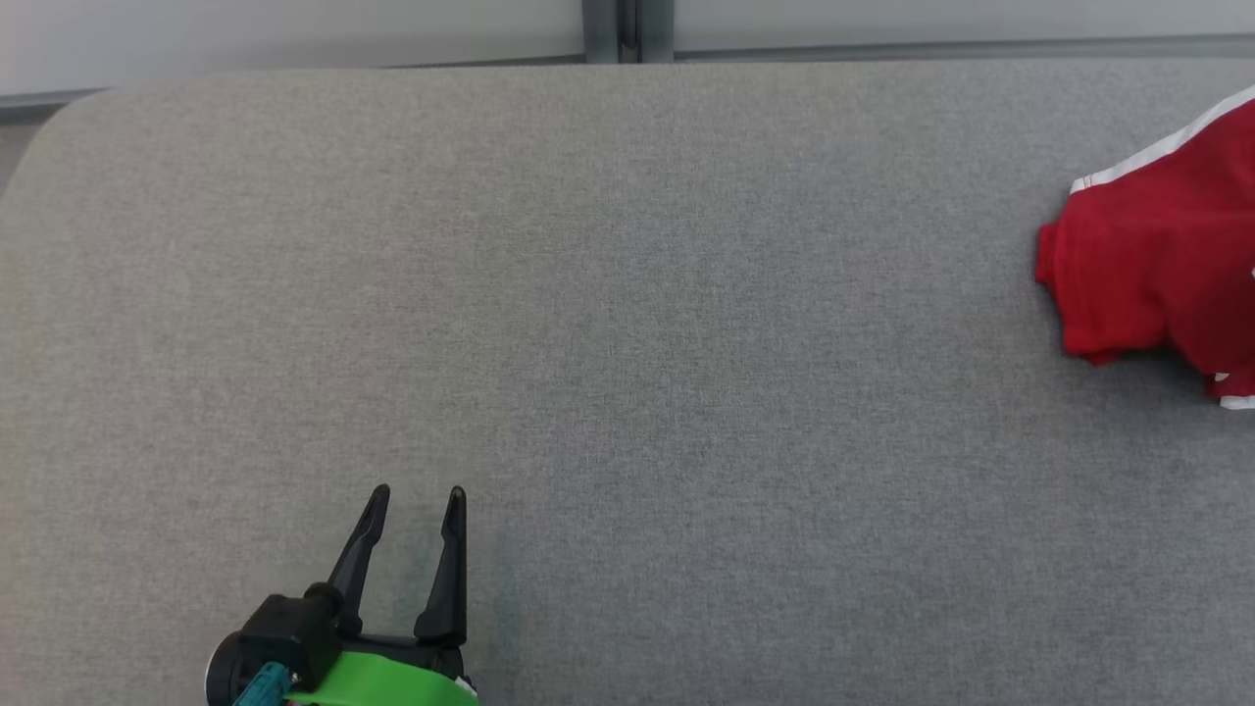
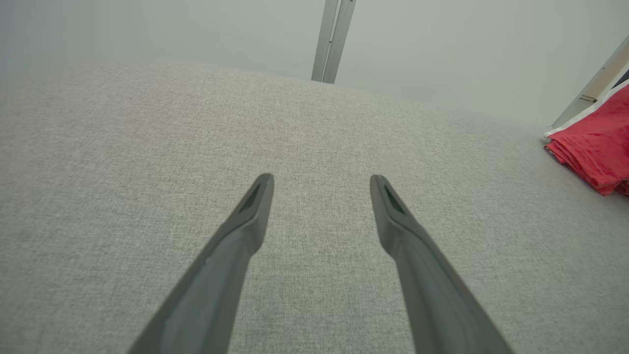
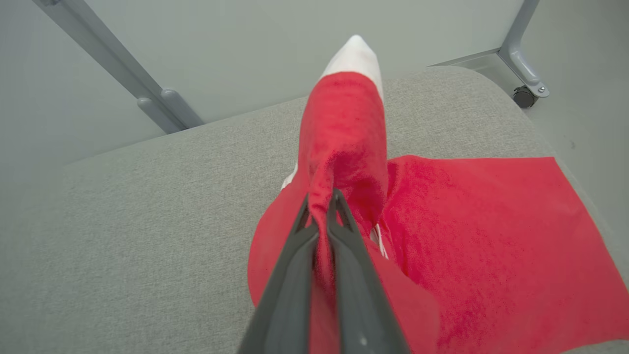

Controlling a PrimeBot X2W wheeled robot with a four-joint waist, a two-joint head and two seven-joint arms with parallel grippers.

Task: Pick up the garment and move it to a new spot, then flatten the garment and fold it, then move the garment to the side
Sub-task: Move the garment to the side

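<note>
At the right edge of the head view: red garment [image 1: 1157,265] with white trim, lying on the grey padded table [image 1: 627,294] and cut off by the frame. The white band runs on a slant, lower left to upper right.

Right wrist view: right gripper [image 3: 322,199] has its fingers pressed together on a fold of the garment [image 3: 467,221], red cloth pinched between them. From the pinch a narrow ridge of fabric rises away from the fingers. Its long axis runs straight up that view, and its white-tipped end points toward the table's far edge and the pale wall [image 3: 245,49]. The rest of the cloth spreads flat to the right of the fingers.

Edges: the flat part reaches close to the table's rounded corner, its outer side running near the table rim. Beyond the corner, a grey metal leg with a caster [image 3: 523,96].

Left gripper [image 1: 419,495] sits at the lower left of the head view, fingers spread wide, holding nothing, over bare cloth-covered surface. In the left wrist view the same gripper [image 2: 322,179] shows the table between its fingers and the garment [image 2: 594,147] well apart at the right.

Open room: a broad stretch of grey table lies between the left gripper and the garment.
</note>
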